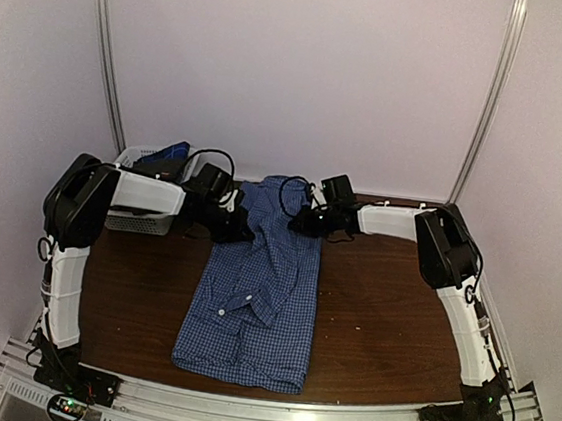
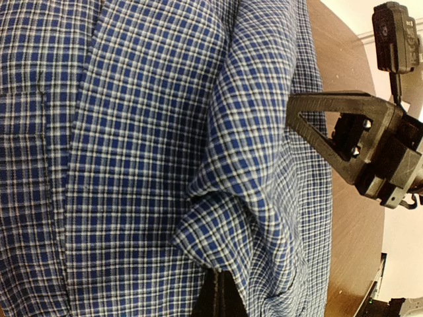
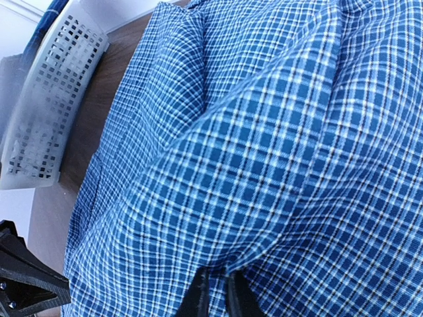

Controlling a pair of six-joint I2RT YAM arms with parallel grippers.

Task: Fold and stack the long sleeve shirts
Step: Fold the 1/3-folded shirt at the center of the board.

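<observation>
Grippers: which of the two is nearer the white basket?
The left gripper, holding the checked shirt on the side facing the basket; the right gripper holds the opposite side.

Left pincer (image 2: 215, 298), right pincer (image 3: 217, 296) clamped.

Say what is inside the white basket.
Dark blue fabric shows above the white basket rim. The left arm crosses in front, hiding the rest of its contents.
</observation>
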